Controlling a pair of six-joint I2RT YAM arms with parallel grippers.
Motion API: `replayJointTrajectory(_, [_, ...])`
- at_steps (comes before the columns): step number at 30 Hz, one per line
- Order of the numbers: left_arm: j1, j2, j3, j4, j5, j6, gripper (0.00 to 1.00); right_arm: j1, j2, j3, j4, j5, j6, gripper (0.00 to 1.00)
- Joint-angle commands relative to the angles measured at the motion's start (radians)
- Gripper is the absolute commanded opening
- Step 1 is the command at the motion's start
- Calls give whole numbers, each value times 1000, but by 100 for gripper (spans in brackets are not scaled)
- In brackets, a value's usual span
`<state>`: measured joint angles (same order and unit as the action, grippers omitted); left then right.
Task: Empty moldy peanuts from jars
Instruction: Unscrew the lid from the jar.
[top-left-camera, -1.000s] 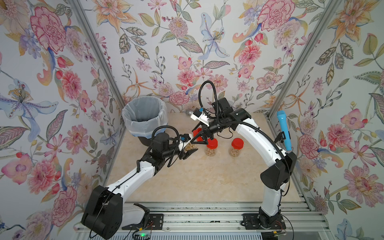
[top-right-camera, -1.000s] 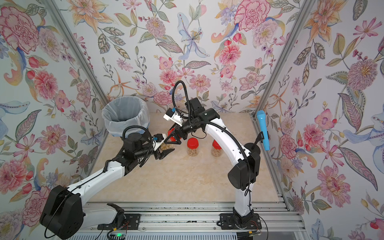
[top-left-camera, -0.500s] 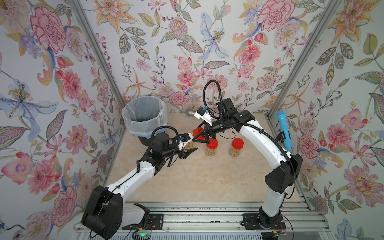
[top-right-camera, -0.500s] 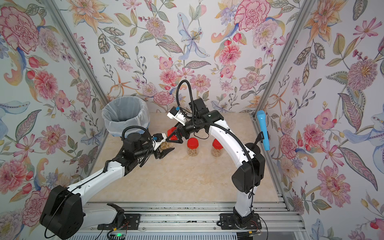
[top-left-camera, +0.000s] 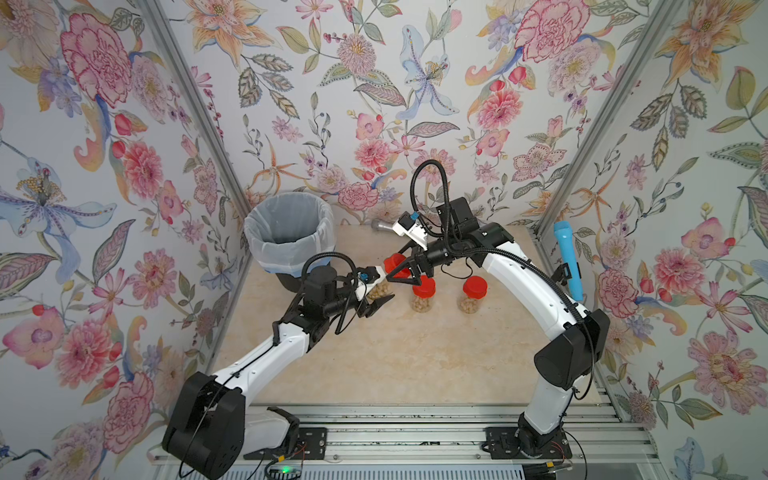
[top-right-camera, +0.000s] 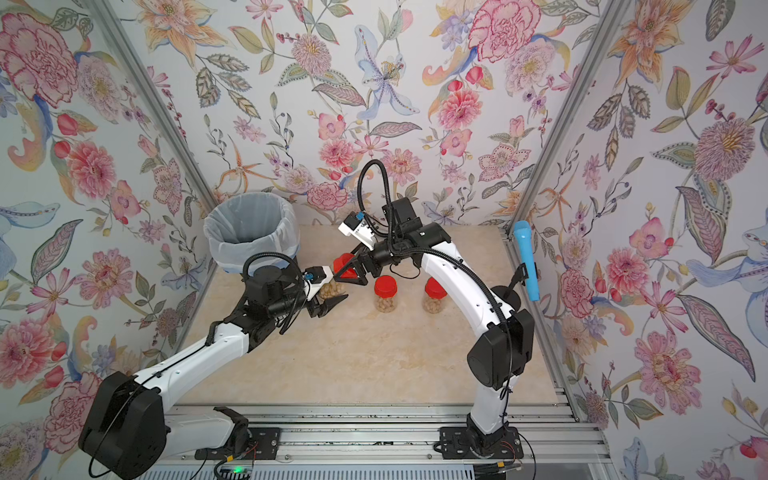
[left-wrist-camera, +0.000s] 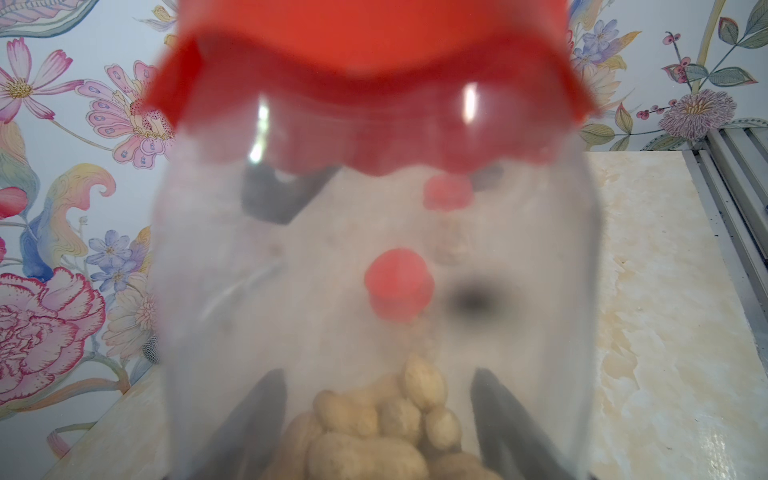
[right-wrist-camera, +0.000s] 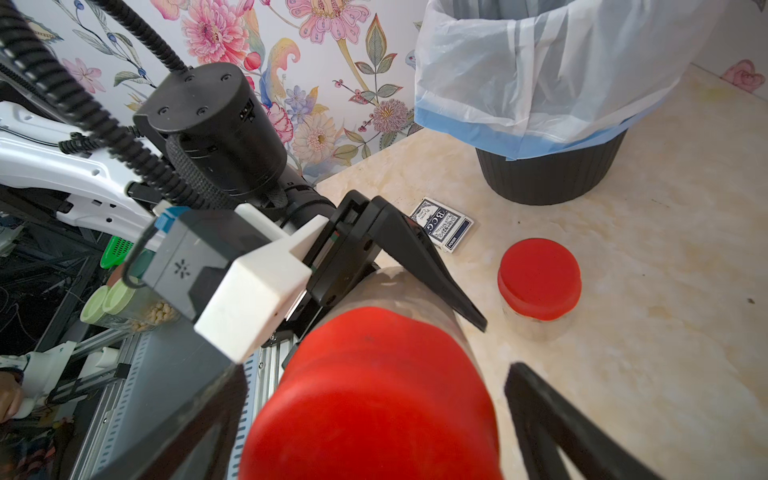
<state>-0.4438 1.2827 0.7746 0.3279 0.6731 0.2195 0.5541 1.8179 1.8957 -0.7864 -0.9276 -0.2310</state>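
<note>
Barely started: left gripper (top-left-camera: 379, 291) clamps partway shut around a tilted jar (left-wrist-camera: 374, 291), moldy peanuts (left-wrist-camera: 374, 419) inside, its red lid (right-wrist-camera: 374, 395) on and sitting between the wide-open, empty jaws of right gripper (top-left-camera: 391, 276), while two other jars (top-left-camera: 423, 297) (top-left-camera: 471, 298) just past those jaws stand capped and unemptied.

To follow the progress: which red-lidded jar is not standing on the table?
The jar clamped in the left gripper's jaws: it is tilted, its red lid between the right gripper's open jaws. The other jars stand upright on the table.
</note>
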Motion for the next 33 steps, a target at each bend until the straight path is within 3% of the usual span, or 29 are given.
replayJointTrajectory(1, [5, -20, -11, 34, 15, -3, 31, -11, -37, -14, 61, -12, 29, 100])
replayJointTrajectory(21, [10, -9, -12, 40, -5, -4, 31, -21, -66, -59, 161, -33, 98, 100])
replayJointTrajectory(33, [9, -14, -14, 34, -28, 3, 31, -89, -142, -214, 505, 5, 357, 100])
